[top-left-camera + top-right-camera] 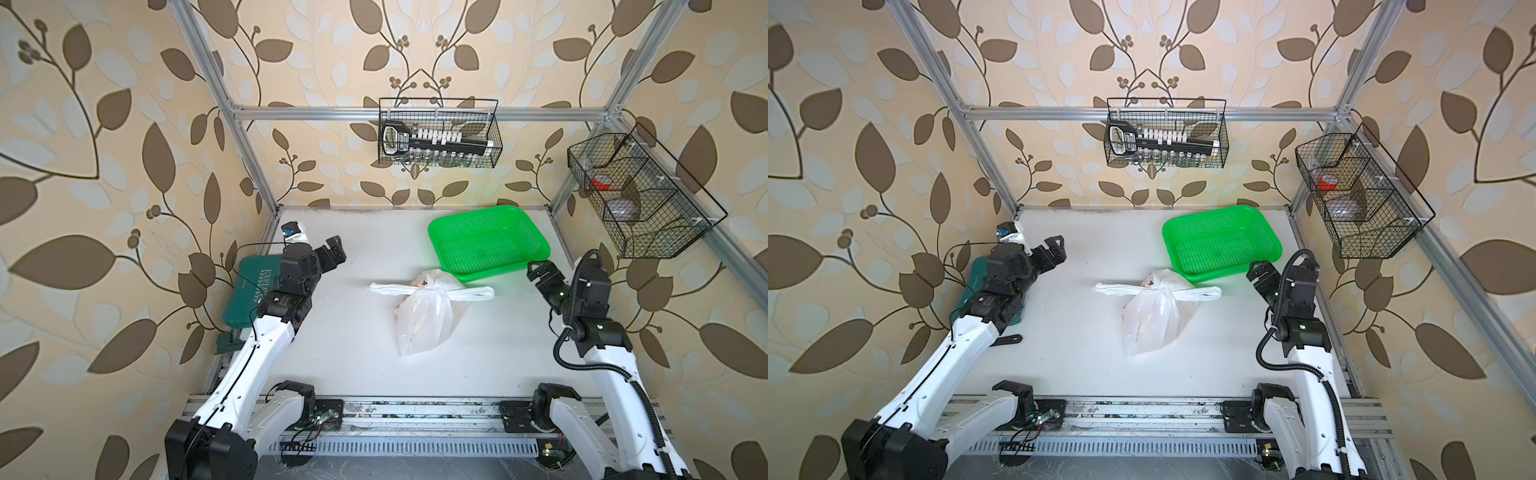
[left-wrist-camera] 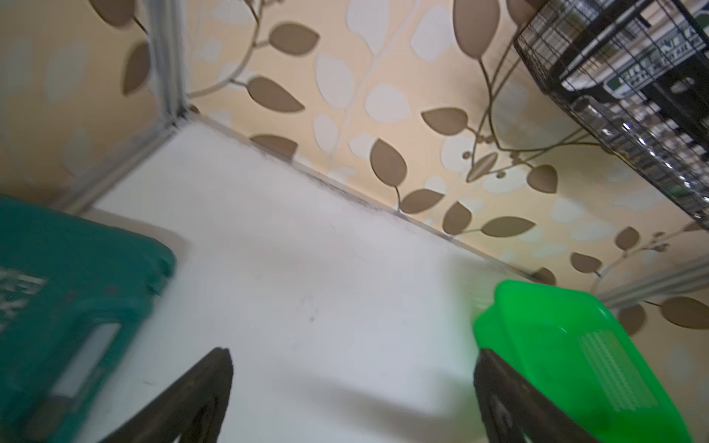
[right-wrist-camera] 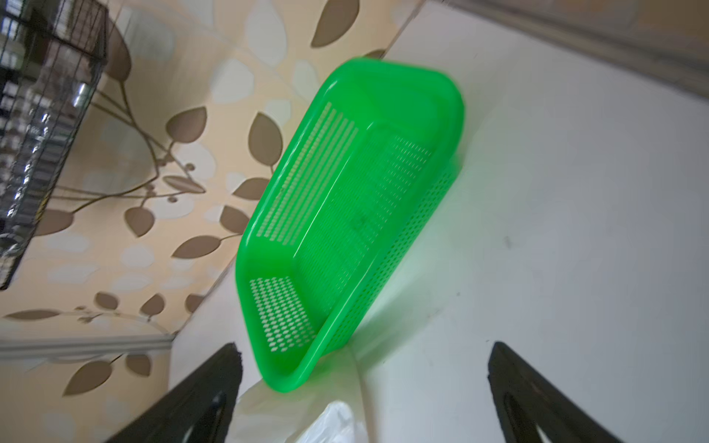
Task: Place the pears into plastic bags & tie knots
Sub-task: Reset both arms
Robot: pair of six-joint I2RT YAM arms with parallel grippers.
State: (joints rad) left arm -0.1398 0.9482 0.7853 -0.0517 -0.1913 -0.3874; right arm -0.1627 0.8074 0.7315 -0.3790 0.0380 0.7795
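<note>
The left gripper [image 1: 336, 249] hangs above the left side of the table [image 1: 353, 353] with its jaws spread wide and nothing between them. The right gripper [image 1: 537, 270], equally wide and empty, hangs over the right side beside the green basket [image 1: 486, 245]. Well apart from both, about mid-table, lies the plastic bag [image 1: 424, 324]. Its long axis runs from near edge to far edge, leaning slightly. The tied end points toward the far edge and lies against or just beside the basket's near rim; which one cannot be told. The knot [image 1: 429, 291] throws its handle ends sideways, toward the left and right edges. The pears [image 1: 417, 328] show only as faint pale shapes through the film. The bag is probably light, limp and slippery, with loose fruit that could bruise, so the knot or the neck below it looks the safest hold.
</note>
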